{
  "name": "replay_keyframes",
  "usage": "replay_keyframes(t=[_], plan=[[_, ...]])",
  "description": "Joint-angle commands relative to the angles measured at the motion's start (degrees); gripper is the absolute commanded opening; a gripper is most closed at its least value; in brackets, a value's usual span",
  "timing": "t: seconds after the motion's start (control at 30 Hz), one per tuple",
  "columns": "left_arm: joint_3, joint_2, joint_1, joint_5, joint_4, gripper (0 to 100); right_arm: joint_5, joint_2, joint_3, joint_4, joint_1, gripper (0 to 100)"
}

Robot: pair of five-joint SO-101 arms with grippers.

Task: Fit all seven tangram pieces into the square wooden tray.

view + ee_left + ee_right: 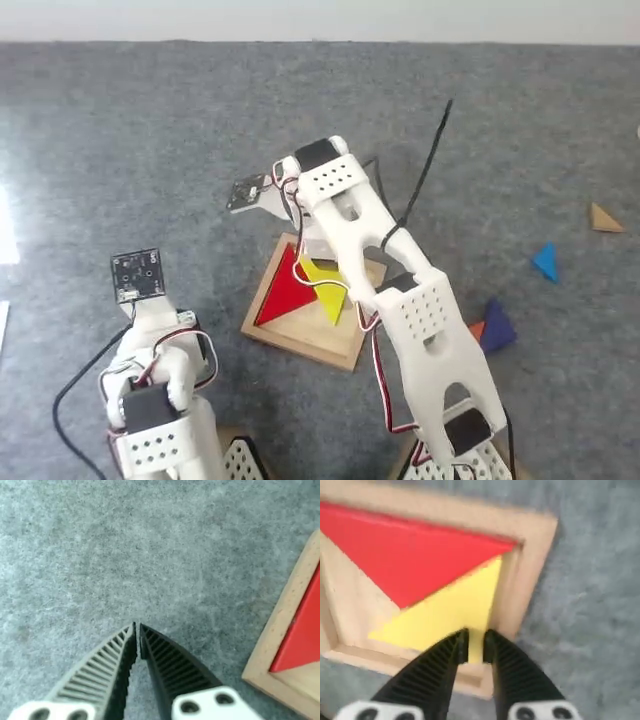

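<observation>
RIGHT ARM SEATS SECOND PIECE: The right hand (475,637) pinches a corner of the flat yellow triangle (445,612) inside the square wooden tray (537,565). Its ribbed black jaws are drawn in to a sliver, with yellow showing between them. The tray sits on the grey, felt-textured table (150,130), toward the middle of its near edge. The yellow triangle meets the large flat red triangle (415,555) along a diagonal seam. Both are smooth and matte, and pale bare wood shows in the rest of the recess. The step in hand looks to be settling the yellow piece, though whether it lies fully flat cannot be told. Next the hand would need to let go, rise clear of the raised rim and go for a loose piece. Four wait toward the table's right edge: a small tan wooden triangle (603,218), a small blue triangle (546,262) and, closer to the near edge, a dark blue piece (499,328) just beside an orange piece (476,328). Thin and flat on a napped surface, they likely call for a low pinch at the edges. The left hand (136,627) hangs closed and empty over bare table just beside the tray's corner.
</observation>
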Motion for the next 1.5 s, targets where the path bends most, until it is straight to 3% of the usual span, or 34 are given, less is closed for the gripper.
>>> replay_keyframes(t=[0.0, 0.17, 0.33, 0.5, 0.67, 0.9, 1.1, 1.47], plan=[[-0.4, -1.0, -0.3, -0.3, 0.4, 1, -3.7, -5.1, 0.4, 2.4, 0.7, 10.6], [-0.4, -1.0, -0.3, -0.3, 0.4, 1, -6.4, -13.1, 8.9, 2.3, 0.1, 27.3], [-0.4, -1.0, -0.3, -0.3, 0.4, 1, -2.5, -25.8, 24.9, 0.7, -0.1, 24.6], [-0.4, -1.0, -0.3, -0.3, 0.4, 1, -7.2, -38.3, 37.6, -9.4, -0.9, 24.1], [-0.4, -1.0, -0.3, -0.3, 0.4, 1, 4.7, -39.3, 50.9, -22.1, -0.4, 24.3], [-0.4, -1.0, -0.3, -0.3, 0.4, 1, 8.0, -26.9, 42.8, -24.0, 0.2, 41.7], [-0.4, -1.0, -0.2, -0.3, 0.4, 1, 10.1, -18.9, 35.3, -18.1, 0.1, 38.1], [-0.4, -1.0, -0.2, -0.3, 0.4, 1, 10.9, -21.1, 35.7, -10.0, -1.7, 37.7]])
